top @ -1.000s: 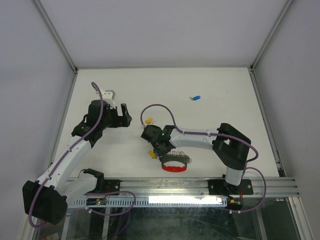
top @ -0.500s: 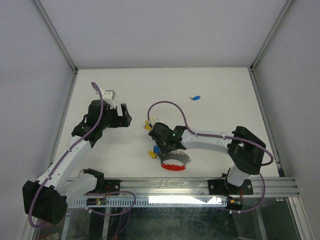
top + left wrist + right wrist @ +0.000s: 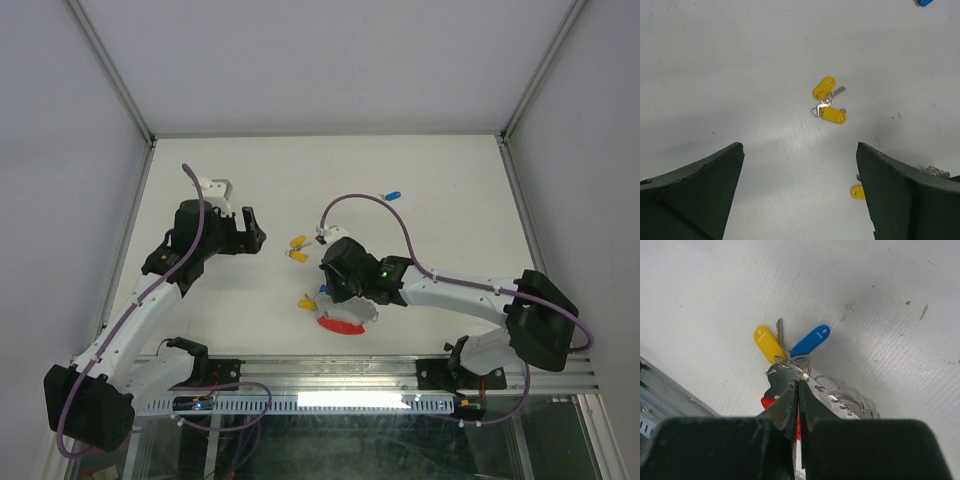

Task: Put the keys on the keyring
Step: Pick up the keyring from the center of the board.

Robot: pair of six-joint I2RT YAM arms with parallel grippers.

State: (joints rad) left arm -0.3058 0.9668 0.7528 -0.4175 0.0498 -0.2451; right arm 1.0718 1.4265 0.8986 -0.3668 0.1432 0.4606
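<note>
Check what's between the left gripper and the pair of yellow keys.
Nothing: only bare table lies between the left gripper and the yellow key pair. This shows in the left wrist and top views.

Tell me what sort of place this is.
Probably a robotics lab test cell: a white table boxed in by blank panels on aluminium posts, with two arms bolted to a metal rail.

**White table in a pale booth**

A matte white table, faintly scuffed and speckled, sits between pale grey walls. Aluminium posts edge the back corners. An aluminium rail with a glowing light strip runs along the near edge.
</note>
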